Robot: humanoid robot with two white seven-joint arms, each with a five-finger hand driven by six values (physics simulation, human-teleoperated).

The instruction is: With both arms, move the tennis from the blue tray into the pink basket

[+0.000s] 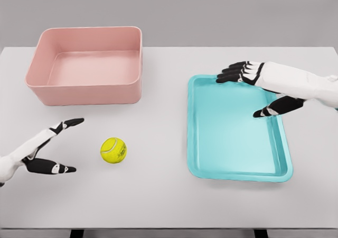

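In the head view, the tennis ball is sitting on the bare table, just to the right of the left hand and apart from it, well outside the blue tray. The left hand is lying low at the table's near left edge, its fingers spread wide and its thumb pointing toward the ball, holding nothing. The right hand is hovering over the far end of the tray with its fingers stretched out and its thumb hanging down, also gripping nothing. The pink basket is standing beyond the left hand, farther from the robot, with nothing showing inside it.

Judging by this, the handover across the table is looking done and the left arm's pickup is the step in hand. The next move is calling for the left hand to slide right, close around the ball, lift it clear and carry it forward over the basket's near wall.
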